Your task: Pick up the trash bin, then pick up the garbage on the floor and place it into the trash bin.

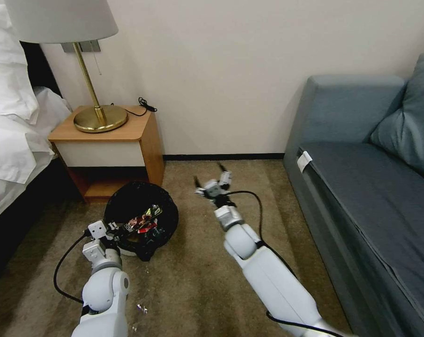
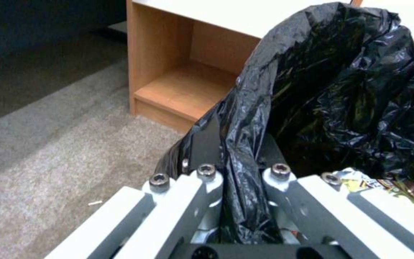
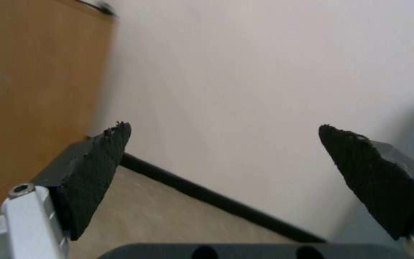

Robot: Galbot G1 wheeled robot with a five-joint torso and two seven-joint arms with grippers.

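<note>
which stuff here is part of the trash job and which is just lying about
Job: round white trash bin with black bag liner, gripped at its rim by left gripper; colourful wrappers inside; right gripper, open and empty.
Lying about: brass lamp, wooden nightstand, blue sofa.

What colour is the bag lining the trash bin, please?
Glossy, crinkled black, clearest in the left wrist view: the bag lines the trash bin.

We see a wooden nightstand (image 1: 109, 149) against the wall, bearing a brass lamp (image 1: 99, 117). A bed (image 1: 10, 131) flanks it; a blue sofa (image 1: 371, 187) stands well apart on the carpet (image 1: 193, 281)
</note>
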